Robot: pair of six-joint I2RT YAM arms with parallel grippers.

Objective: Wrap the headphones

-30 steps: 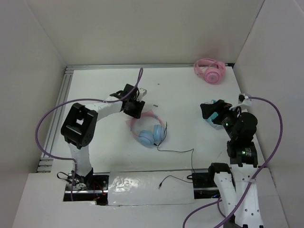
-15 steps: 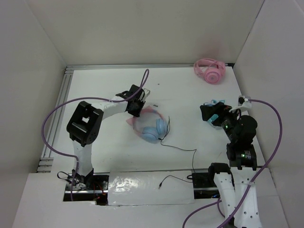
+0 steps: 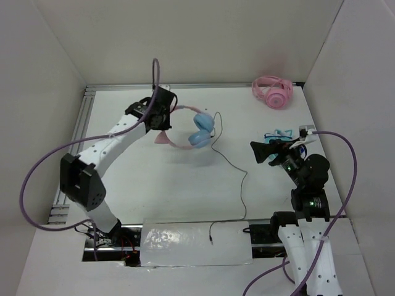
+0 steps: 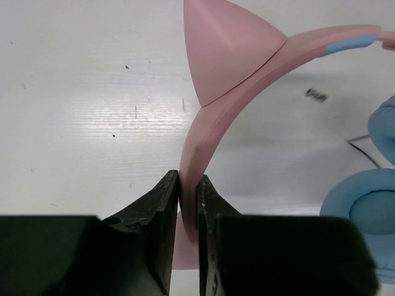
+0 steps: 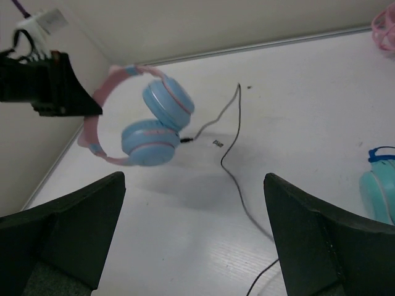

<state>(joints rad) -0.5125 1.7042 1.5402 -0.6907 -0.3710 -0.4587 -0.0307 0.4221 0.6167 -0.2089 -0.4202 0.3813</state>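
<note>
While clamped in left tool [image 4: 187, 180], headphones [image 4: 228, 61] hang.

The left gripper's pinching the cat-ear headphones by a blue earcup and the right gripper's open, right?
Not the earcup: the left gripper pinches the headphones by the pink headband, as the left wrist view shows. The right gripper is open.

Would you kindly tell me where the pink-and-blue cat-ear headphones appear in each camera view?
Top external: the headphones are at upper centre, held by the left gripper.
Left wrist: the pink headband runs from bottom centre to upper right, with the blue earcups at the right edge.
Right wrist: the headphones hang at upper left.
Shared landmark: the left gripper clamped on the headband.
</note>
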